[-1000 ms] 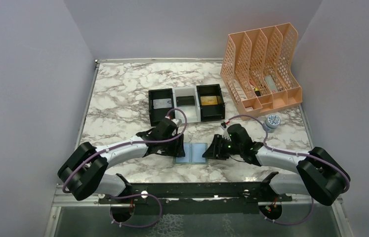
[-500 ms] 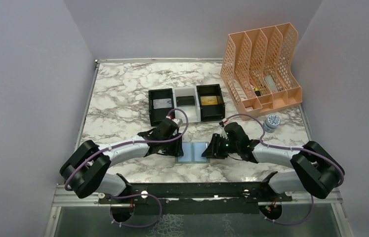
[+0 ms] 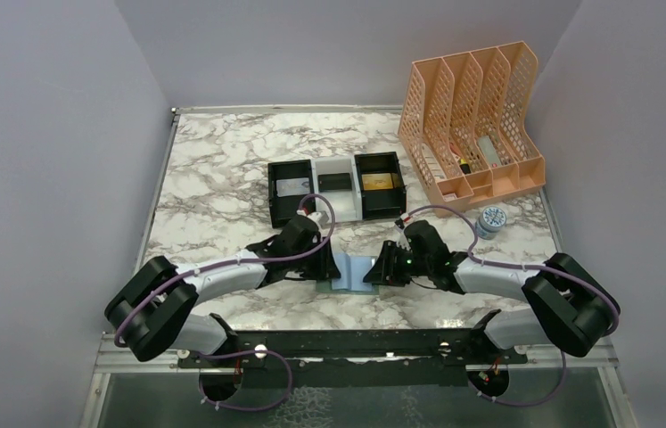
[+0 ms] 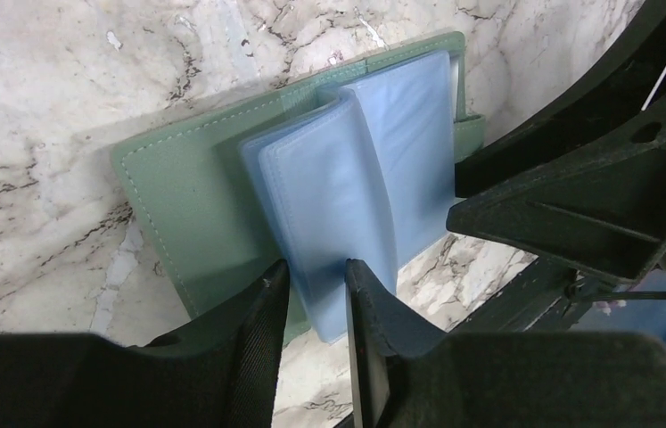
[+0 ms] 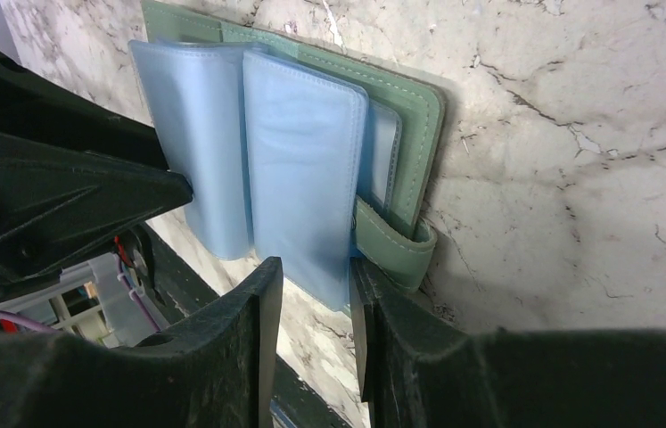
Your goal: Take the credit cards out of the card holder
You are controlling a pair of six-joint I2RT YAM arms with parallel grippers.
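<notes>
The card holder (image 3: 355, 269) lies open on the marble between my two grippers, sage-green outside (image 4: 188, 201) with pale blue pocket leaves (image 4: 338, 196) bulging up. My left gripper (image 3: 330, 267) stands over its left half, fingers a narrow gap apart astride a blue leaf (image 4: 316, 267). My right gripper (image 3: 374, 272) stands at the right half, fingers also narrowly apart astride a blue leaf (image 5: 311, 266), one fingertip (image 5: 360, 272) against the green closing tab (image 5: 396, 241). No credit card shows clearly inside the holder. A dark card (image 3: 335, 181) lies in the tray behind.
A black-and-white three-compartment tray (image 3: 338, 207) stands just behind the arms, with a grey card (image 3: 291, 186) and a gold card (image 3: 379, 182) in its outer compartments. An orange file rack (image 3: 474, 125) stands at the back right. A small round tin (image 3: 490, 218) sits near the right arm.
My left gripper has moved right, onto the card holder's left half, and now covers it. My right gripper has stayed at the right half.
</notes>
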